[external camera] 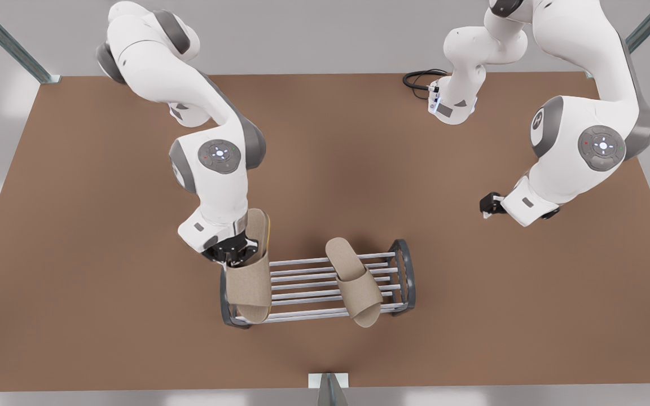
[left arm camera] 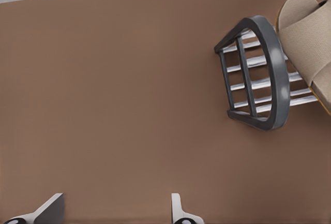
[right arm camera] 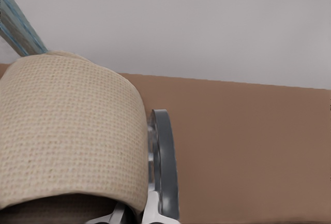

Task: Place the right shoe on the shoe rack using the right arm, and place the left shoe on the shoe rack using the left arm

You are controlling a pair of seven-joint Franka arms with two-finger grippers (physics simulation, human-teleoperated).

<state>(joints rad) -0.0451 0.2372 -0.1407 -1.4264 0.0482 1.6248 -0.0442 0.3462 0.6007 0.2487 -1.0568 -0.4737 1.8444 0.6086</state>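
**benchrat:** So, the right-arm step looks like the one in hand. The right gripper (external camera: 235, 251) sits at the shoe rack (external camera: 302, 282), at the end toward the front view's left, jaws closed on the strap edge of the right shoe (external camera: 249, 285). That shoe isn't flat: toe held above the rack's bars, heel tipped up against the wrist. The left shoe (external camera: 353, 282) lies across the bars near the rack's other end, toe poking past the front rail, so that half looks done.

**slipperfan:** And the other arm?

**benchrat:** It's waiting. The left gripper (external camera: 488, 206) hangs well apart from the rack, past the end frame by the left shoe, with its fingers spread wide and nothing between them.

**slipperfan:** What would the next move need, then?

**benchrat:** My guess: lower the shoe so the sole rests flat on the bars, then let go and lift clear. The shoe is right beside the dark end frame, so tilting it sideways could snag it there.

**slipperfan:** Anything hard to see?

**benchrat:** Plenty. In the right wrist view the right shoe (right arm camera: 62, 131) blocks most of the rack, leaving just a slice of end frame (right arm camera: 165, 167). How far the toe is above the bars can't be made out. In the left wrist view the left shoe (left arm camera: 305, 32) is cut off at the edge.
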